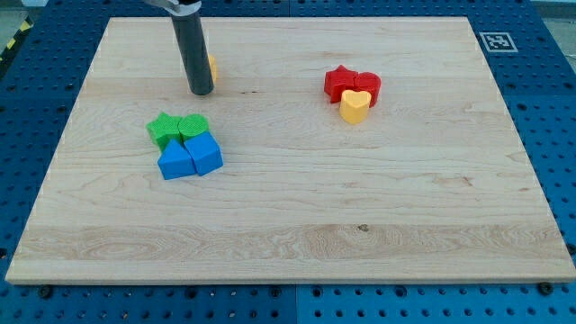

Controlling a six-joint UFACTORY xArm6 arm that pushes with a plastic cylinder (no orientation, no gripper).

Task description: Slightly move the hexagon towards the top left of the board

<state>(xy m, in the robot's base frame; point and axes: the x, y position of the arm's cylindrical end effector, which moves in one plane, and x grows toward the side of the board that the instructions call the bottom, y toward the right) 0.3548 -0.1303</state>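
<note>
The arm carries no pincer, only a dark rod, so nothing opens, closes or is held; it can only push. The tip [201,91] rests on the wooden counter [360,225] near the view's top left.

Just past the rod, on the view's right and a little toward the view's top, a yellow block [212,66] peeks out. Most of it is hidden by the rod, so its outline cannot be read, nor whether the rod touches it. Since no other block looks six-sided, this is probably the hexagon the task names.

Toward the view's bottom from the tip, a short way off, lies a tight cluster: a green star [164,130] and a second green block [193,126], with a blue triangle [175,163] and a blue cube [205,154] against them. Well apart, to the view's right of the tip, a red star [338,83], a red round block [368,85] and a yellow heart [355,106] sit together.

The step in hand appears to be lining up for the push. The tip seems to stand on the block's lower-left side, and a push from there would send it the wrong way. The next move likely calls for going round to its lower-right side without knocking it, then a short, gentle stroke toward the view's top left, stopped early because only a slight shift is wanted.
</note>
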